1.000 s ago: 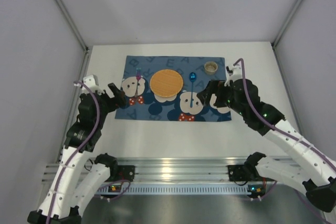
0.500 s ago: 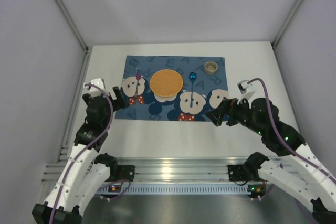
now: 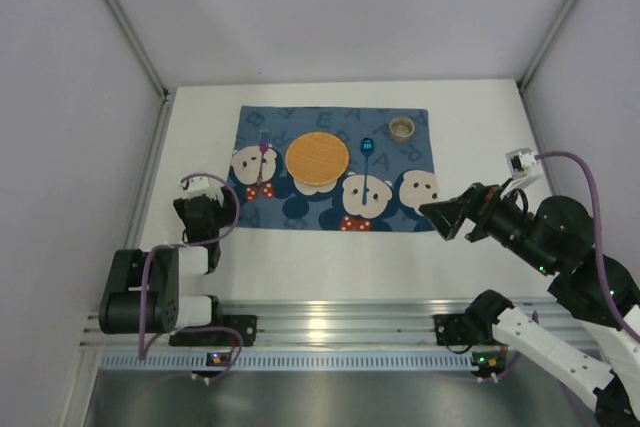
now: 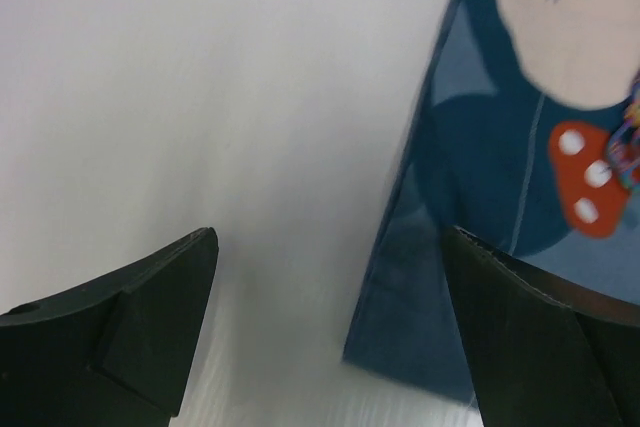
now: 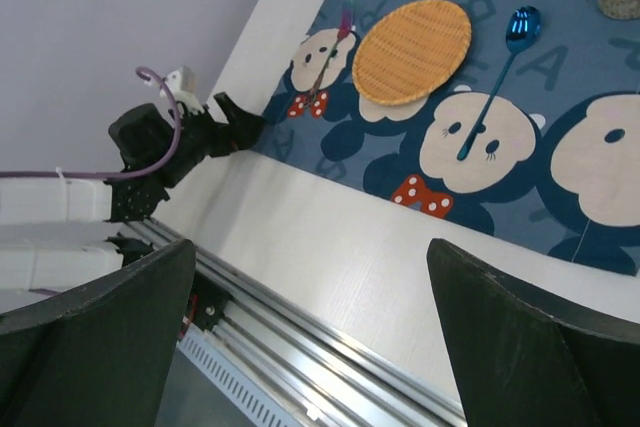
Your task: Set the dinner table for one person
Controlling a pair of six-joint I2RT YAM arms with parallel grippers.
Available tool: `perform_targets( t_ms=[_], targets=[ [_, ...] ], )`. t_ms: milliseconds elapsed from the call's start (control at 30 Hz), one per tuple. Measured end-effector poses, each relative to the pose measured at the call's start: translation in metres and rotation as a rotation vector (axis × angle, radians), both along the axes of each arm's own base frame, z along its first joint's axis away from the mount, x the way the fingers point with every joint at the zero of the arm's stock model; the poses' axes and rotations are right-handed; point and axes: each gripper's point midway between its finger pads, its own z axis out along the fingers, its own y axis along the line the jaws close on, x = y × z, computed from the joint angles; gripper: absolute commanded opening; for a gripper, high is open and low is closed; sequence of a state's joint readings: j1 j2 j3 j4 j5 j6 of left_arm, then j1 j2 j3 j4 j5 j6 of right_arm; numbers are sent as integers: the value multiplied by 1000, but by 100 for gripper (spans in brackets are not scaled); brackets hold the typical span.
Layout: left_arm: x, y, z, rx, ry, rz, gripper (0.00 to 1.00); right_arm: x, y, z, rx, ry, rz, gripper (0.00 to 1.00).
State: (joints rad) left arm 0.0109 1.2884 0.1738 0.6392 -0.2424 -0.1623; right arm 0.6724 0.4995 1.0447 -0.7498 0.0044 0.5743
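The large white rectangular tabletop (image 3: 330, 259) fills the middle of the overhead view. A blue bear-patterned cloth placemat (image 3: 290, 212) lies on its upper half and carries a round orange woven plate (image 3: 317, 157), a purple fork (image 3: 263, 152) left of it, a shiny blue spoon (image 3: 367, 162) right of it and a small woven bowl (image 3: 402, 128) at the upper right. The left gripper (image 4: 330, 252) is low over the table with jaws spread wide, just left of the mat's lower-left corner. The right gripper (image 5: 310, 247), also spread wide, sits off the mat's lower-right corner.
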Motion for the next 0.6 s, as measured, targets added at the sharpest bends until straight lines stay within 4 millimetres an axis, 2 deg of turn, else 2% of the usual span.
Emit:
perform_targets(
  t_ms=[133, 233, 333, 600],
  targets=[
    [38, -10, 23, -16, -100, -72, 99, 5, -3, 4, -5, 27, -40, 100],
    [66, -16, 37, -6, -203, -124, 99, 14, -2, -4, -39, 59, -65, 100],
    [65, -20, 20, -7, -160, -152, 99, 23, 1, -13, -74, 91, -85, 100],
    [72, -23, 36, 8, -232, -177, 99, 46, 13, -29, -157, 130, -93, 100]
  ],
)
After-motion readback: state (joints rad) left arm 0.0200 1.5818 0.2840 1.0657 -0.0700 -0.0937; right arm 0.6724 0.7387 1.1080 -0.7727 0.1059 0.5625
